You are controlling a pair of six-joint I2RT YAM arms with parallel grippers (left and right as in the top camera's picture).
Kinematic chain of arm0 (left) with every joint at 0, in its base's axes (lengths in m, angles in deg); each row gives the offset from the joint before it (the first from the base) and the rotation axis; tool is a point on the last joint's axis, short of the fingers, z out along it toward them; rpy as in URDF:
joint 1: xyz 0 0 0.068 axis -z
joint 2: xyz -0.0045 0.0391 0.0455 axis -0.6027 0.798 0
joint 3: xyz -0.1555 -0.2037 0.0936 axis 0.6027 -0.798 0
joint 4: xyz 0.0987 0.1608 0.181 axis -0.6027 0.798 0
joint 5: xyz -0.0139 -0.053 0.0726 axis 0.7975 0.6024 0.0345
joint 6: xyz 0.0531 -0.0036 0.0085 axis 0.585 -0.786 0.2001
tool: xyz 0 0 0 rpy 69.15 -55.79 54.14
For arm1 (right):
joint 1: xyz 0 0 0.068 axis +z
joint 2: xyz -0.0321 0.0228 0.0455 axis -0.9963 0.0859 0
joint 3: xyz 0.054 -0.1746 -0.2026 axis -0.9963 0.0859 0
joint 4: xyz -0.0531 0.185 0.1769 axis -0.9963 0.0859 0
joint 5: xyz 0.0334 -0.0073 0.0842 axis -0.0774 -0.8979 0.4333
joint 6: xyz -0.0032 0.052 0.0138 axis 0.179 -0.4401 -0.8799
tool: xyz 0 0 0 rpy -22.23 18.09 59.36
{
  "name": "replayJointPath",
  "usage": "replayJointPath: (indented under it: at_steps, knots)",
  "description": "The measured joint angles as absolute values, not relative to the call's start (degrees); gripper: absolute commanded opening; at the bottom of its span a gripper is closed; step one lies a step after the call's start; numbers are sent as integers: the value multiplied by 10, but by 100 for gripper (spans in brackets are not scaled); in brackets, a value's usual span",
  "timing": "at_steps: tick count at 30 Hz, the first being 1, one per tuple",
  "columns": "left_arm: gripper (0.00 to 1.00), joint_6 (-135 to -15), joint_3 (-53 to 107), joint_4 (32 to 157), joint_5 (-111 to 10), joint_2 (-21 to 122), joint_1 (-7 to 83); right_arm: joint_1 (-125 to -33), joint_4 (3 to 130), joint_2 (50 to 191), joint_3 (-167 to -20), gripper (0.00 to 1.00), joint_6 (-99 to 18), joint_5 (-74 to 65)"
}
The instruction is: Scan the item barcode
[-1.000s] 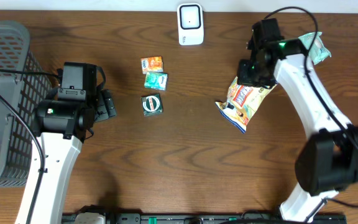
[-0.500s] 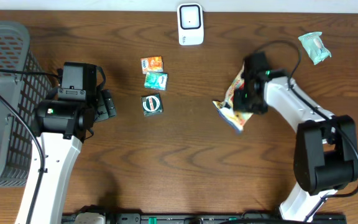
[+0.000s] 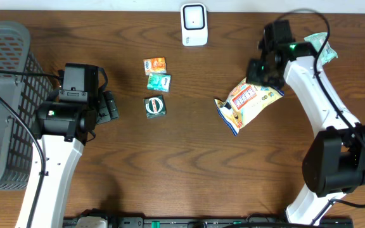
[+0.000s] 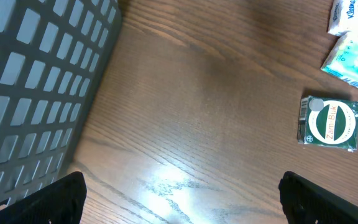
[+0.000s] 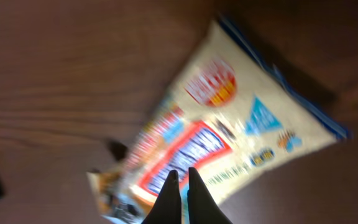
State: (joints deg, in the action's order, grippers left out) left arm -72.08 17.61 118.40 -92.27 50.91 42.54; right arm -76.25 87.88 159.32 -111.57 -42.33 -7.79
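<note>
**Inspector:** Report the left side of the desk [image 3: 189, 164].

**Assistant:** 1 grey mesh basket [image 3: 5, 95] stands at the far left edge. The left tool [image 3: 111, 106] hovers just beside it, released. Its 2 fingers [image 4: 48, 199] stand wide apart with nothing between them. The left wrist view shows bare wood under them.

**Inspector:** Centre?

**Assistant:** 3 small items lie in a column right of that tool. An orange sachet [image 3: 154, 65] is at the top, a teal sachet [image 3: 159, 82] is just below it, and a green pack [image 3: 155, 106] is lowest. The pack sits apart from the teal sachet. The white scanner [image 3: 194, 24] stands at the far edge, right of the column.

**Inspector:** The task item?

**Assistant:** The bag [image 3: 247, 101] is right of centre, below and to the right of the scanner and well apart from it. It lies slanted with its printed face up. Its upper right end is at the right tool [image 5: 181, 173] and its lower left end points toward the desk's middle. The right wrist view shows a shadow beside the bag, which lies on the wood.

**Inspector:** State of that tool?

**Assistant:** It is clenched, with its 2 fingers pressed together on nothing, above the bag. The view is blurred, so I cannot make out a barcode.

**Inspector:** Far right?

**Assistant:** 1 pale green wrapper [image 3: 319, 47] lies near the top right, partly behind the right arm.
</note>
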Motion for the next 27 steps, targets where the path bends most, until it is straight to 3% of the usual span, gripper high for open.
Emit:
replayJointPath:
  at_steps: [6, 16, 24, 26, 27]
  knots:
    - [98, -721, 176, 1184, -923, 509, 425, -738, 865, 1591, -1100, 1, -417, -66]
    - [98, -721, 176, 1184, -923, 509, 425, -684, 730, 1607, -916, 1, -428, -58]
    - [98, -721, 176, 1184, -923, 509, 425, -702, 812, 1614, -963, 2, -428, -56]
    - [98, -721, 176, 1184, -923, 509, 425, -714, 840, 1618, -997, 13, -419, -59]
    - [98, -721, 176, 1184, -923, 509, 425, -722, 857, 1621, -1027, 29, -408, -59]
